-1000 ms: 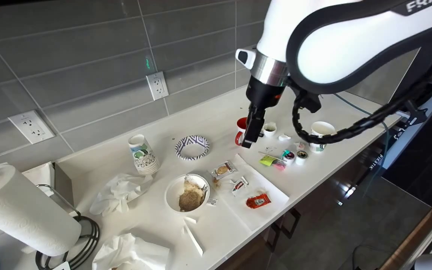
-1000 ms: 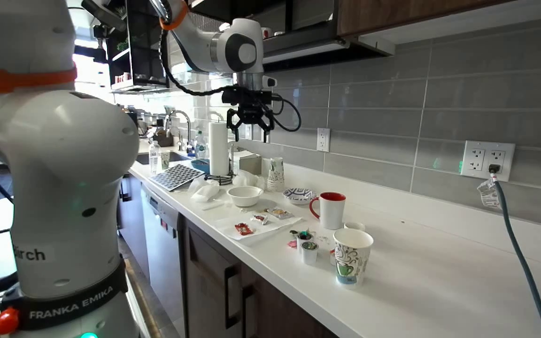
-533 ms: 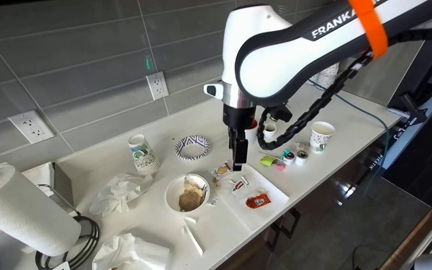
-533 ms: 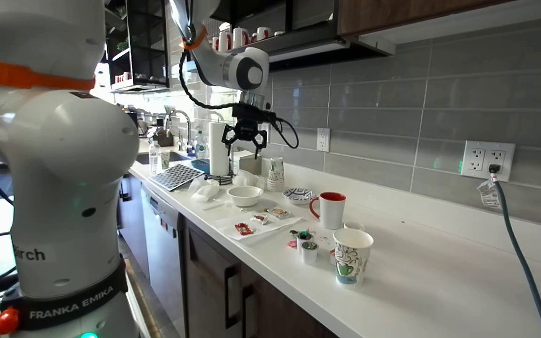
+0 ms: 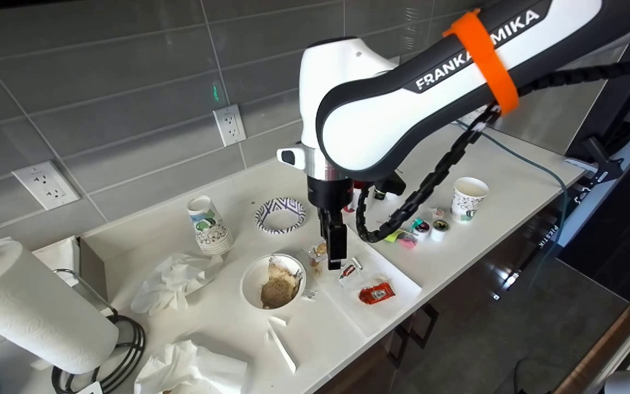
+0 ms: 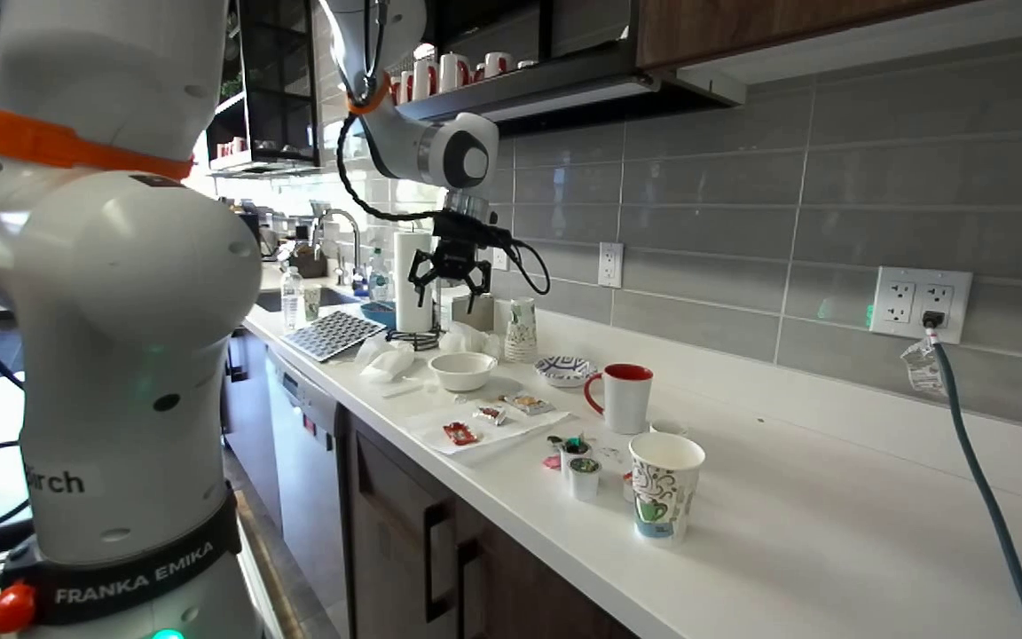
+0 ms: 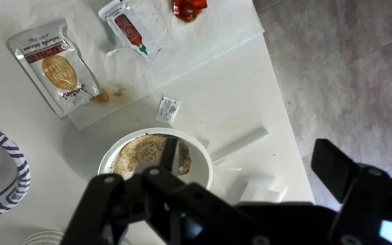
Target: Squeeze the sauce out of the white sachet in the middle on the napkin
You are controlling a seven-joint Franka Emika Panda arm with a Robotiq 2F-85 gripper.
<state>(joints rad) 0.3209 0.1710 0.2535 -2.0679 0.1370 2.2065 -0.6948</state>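
White sriracha sachet [image 7: 133, 32] on napkin [image 7: 192, 49], likely for catching sauce; Robotiq gripper [image 6: 446, 302] clear of napkin, 2 jaws parted, empty.

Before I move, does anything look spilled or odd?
Yes: brown paste bulges from a corner of the peanut butter packet, a stain marks the napkin beside it, and red sauce shows at the red packet, as if both packets leaked.

Napkin [image 7: 182, 47] and red packet [image 7: 196, 3] cropped at wrist view's top, patterned bowl [image 7: 21, 170] at left, white bowl [image 7: 201, 166] partly hidden from me behind the tool [image 7: 249, 160].
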